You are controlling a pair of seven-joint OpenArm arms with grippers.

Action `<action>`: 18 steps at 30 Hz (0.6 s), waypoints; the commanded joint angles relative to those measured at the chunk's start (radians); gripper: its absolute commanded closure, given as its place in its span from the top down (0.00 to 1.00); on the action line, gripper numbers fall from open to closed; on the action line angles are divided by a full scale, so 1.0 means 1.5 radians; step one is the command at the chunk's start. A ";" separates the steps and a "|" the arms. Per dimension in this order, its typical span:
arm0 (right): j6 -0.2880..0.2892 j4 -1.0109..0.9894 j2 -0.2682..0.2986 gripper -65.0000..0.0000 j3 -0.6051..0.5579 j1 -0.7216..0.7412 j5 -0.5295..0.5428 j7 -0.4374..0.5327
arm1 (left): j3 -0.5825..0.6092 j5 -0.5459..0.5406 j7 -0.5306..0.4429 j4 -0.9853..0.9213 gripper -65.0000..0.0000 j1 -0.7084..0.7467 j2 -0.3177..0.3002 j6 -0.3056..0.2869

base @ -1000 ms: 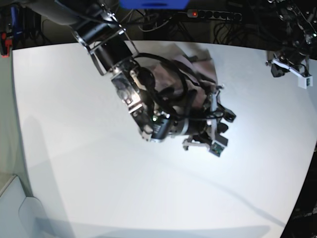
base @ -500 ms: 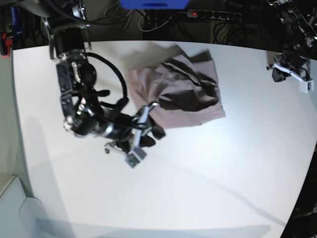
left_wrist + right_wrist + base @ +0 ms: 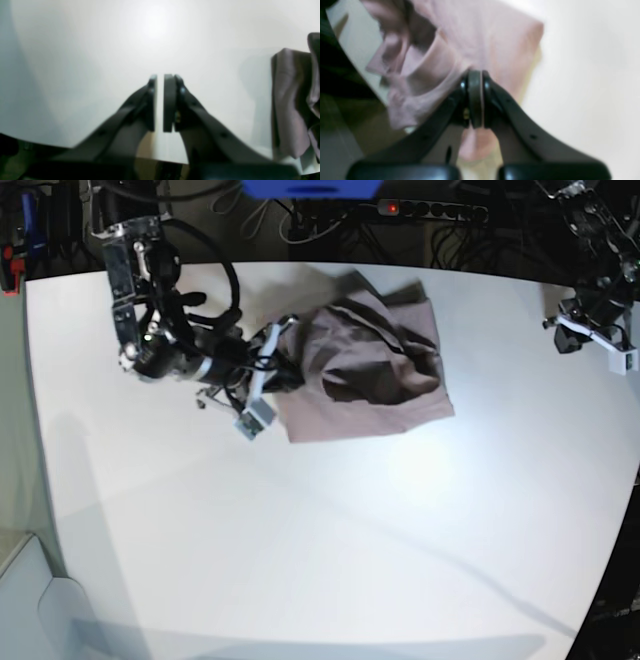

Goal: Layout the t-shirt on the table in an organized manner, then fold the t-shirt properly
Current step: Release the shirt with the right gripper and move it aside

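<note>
Fabric of the t-shirt (image 3: 375, 370) lies crumpled toward the far middle of the white counter (image 3: 330, 560), bunched into a rough block with dark folds across its upper half and a flatter panel toward the near edge. The right end effector (image 3: 272, 365), on the left of the base view, sits at the shirt's left edge, and the right wrist view shows its jaws pressed together above the mauve cloth (image 3: 470, 50) with nothing caught between them, so it appears not to be pinching the garment's side. The left end effector (image 3: 160, 102) is parked well apart at the counter's far right corner, its pads (image 3: 168, 102) nearly together with a thin gap and nothing between them; from its own camera the shirt (image 3: 292, 100) shows only at the right border. The bundle's longer axis runs roughly left to right in the base view, away from the right arm. Judged from this, the shirt is not yet laid out, and the right arm, being the one at the cloth, is placed to draw that edge outward and spread it, though a single pinch may drag the whole heap.
</note>
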 commanded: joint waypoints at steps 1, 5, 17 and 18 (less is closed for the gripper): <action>0.003 0.010 -0.005 0.00 -0.026 0.010 0.018 0.018 | -0.002 -0.009 -0.011 0.013 0.07 -0.002 -0.008 -0.001; 0.003 0.011 -0.005 0.00 -0.134 0.015 0.018 0.021 | -0.002 -0.009 -0.011 0.013 0.07 0.000 -0.004 -0.001; 0.002 -0.055 -0.008 0.00 -0.337 0.077 0.019 0.025 | -0.002 -0.009 -0.010 0.018 0.07 0.015 -0.004 -0.001; 0.002 -0.045 -0.006 0.00 -0.336 0.075 0.020 0.020 | -0.002 -0.009 -0.010 0.018 0.07 0.015 -0.004 -0.001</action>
